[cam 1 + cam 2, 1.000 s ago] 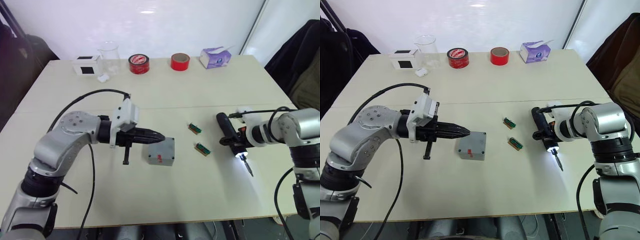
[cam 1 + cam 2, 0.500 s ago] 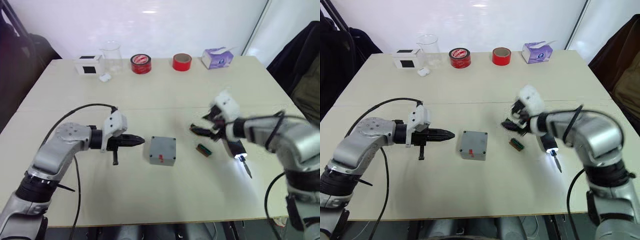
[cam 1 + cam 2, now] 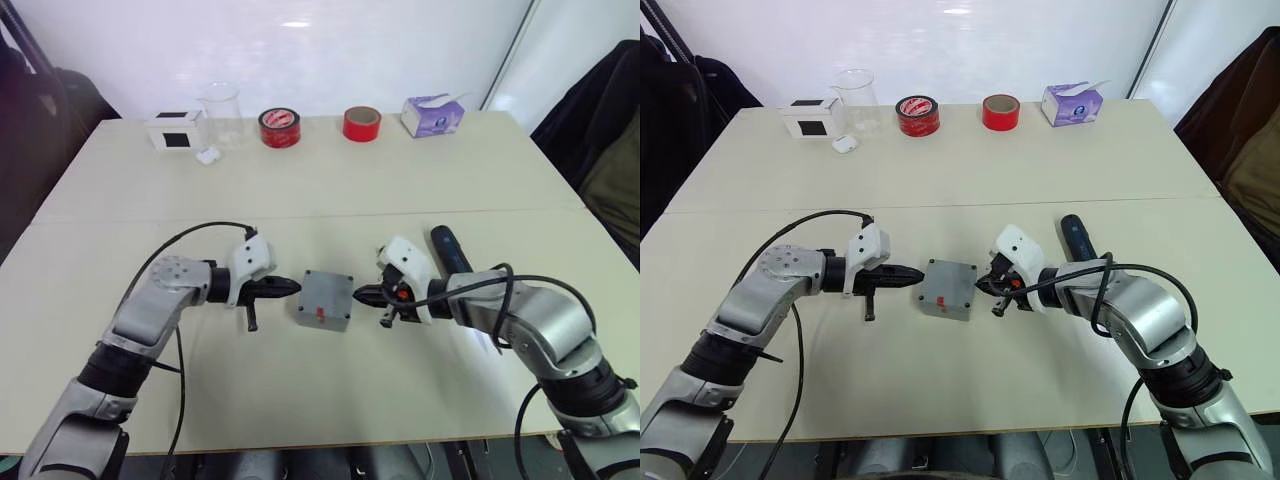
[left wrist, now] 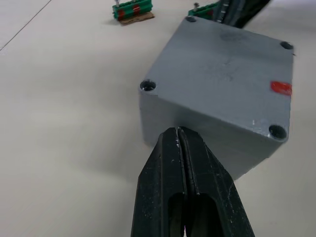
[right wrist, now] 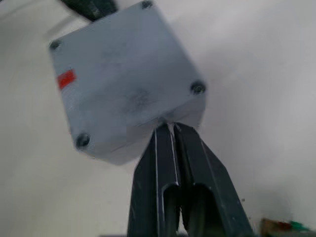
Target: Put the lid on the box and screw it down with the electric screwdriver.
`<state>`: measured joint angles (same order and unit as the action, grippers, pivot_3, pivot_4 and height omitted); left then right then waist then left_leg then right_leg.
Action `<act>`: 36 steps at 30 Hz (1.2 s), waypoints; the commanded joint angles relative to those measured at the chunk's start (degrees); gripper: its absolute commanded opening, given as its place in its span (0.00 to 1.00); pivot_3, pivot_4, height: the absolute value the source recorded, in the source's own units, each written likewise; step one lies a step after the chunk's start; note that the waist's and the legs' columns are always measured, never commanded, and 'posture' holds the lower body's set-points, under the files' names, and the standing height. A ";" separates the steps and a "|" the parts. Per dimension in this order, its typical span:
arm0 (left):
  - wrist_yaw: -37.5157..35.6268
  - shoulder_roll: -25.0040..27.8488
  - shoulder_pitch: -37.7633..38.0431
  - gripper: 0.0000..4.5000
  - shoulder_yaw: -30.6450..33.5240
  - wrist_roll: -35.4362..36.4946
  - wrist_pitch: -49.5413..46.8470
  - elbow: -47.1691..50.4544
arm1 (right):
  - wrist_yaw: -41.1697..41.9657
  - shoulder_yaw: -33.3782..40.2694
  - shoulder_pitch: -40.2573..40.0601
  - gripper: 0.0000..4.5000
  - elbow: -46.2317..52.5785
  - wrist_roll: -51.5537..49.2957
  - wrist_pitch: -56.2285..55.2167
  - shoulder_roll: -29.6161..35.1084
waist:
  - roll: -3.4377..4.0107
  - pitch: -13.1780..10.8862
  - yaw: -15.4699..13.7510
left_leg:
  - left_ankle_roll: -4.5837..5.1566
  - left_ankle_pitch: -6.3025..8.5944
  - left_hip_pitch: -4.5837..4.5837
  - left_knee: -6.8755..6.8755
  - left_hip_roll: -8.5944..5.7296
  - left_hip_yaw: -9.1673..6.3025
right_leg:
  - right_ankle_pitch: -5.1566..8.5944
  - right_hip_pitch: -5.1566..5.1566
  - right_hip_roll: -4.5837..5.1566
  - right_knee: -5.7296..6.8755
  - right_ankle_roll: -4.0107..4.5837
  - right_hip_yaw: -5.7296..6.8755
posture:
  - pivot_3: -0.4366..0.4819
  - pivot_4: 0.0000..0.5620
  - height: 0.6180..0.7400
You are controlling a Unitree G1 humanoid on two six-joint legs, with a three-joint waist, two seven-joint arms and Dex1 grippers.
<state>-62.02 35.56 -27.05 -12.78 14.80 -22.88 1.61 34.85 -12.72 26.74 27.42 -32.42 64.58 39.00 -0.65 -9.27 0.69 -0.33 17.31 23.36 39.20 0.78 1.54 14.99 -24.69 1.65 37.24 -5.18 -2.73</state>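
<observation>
The box (image 3: 323,298) is a small grey metal block in the middle of the table, its top face closed, with a screw hole at each corner and a red mark (image 4: 281,88). The lid is on. My left gripper (image 3: 290,288) is shut, its tip against the box's left wall (image 4: 197,126). From the other side my right gripper (image 3: 983,285) is shut too, with its tip at the box's right edge (image 5: 182,111). The electric screwdriver (image 3: 447,250) lies on the table behind my right forearm, which hides part of it; nothing holds it.
Along the far edge stand a white box with a black face (image 3: 175,131), a glass beaker (image 3: 222,112), two red tape rolls (image 3: 279,127) (image 3: 361,124) and a tissue pack (image 3: 432,114). Small green-brown parts (image 4: 132,11) lie beyond the box.
My right gripper has let go of the electric screwdriver, swung left to the box and shut. The left gripper came down to the box's left side.
</observation>
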 commanded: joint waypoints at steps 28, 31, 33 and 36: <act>-9.89 5.04 1.12 0.00 -0.88 -3.10 5.70 -1.43 | 5.18 -0.23 3.81 0.02 -2.80 2.20 -5.70 3.21 | -0.01 0.01 -0.01 | 0.00 0.00 0.00 0.03 -0.02 0.00 | 0.00 0.02 0.07 0.02 0.00 0.02 | 0.48 0.27 1.00; -7.23 2.56 1.17 0.00 -0.32 -1.32 1.60 1.28 | 5.78 -2.79 3.48 0.02 -5.70 5.13 -10.00 0.74 | -0.01 0.01 -0.13 | 0.00 0.00 -0.01 0.03 -0.01 0.02 | 0.00 0.01 0.08 0.02 0.00 0.00 | 0.48 0.27 1.00; -6.00 1.23 0.28 0.00 -0.54 -1.45 0.58 1.84 | 5.91 -3.57 3.18 0.02 -6.76 6.00 -11.39 -0.66 | -0.01 0.01 -0.14 | 0.00 0.00 0.00 0.05 -0.01 -0.03 | 0.00 0.01 0.05 0.04 0.00 0.04 | 0.48 0.27 1.00; -5.11 -0.16 -0.72 0.00 -1.36 -2.27 0.65 1.79 | 5.92 -3.91 3.01 0.02 -7.66 6.44 -11.55 -2.26 | -0.01 0.01 0.02 | 0.00 0.00 0.00 0.06 -0.02 -0.01 | 0.00 0.01 0.03 0.06 0.00 0.03 | 0.48 0.27 1.00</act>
<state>-67.91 36.15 -26.18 -14.48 12.12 -22.72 1.34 40.34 -16.68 29.56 18.72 -25.84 54.25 37.70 -0.66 -9.27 0.71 -0.33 17.31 23.36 39.26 0.77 1.52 14.99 -24.68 1.67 37.31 -5.18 -2.70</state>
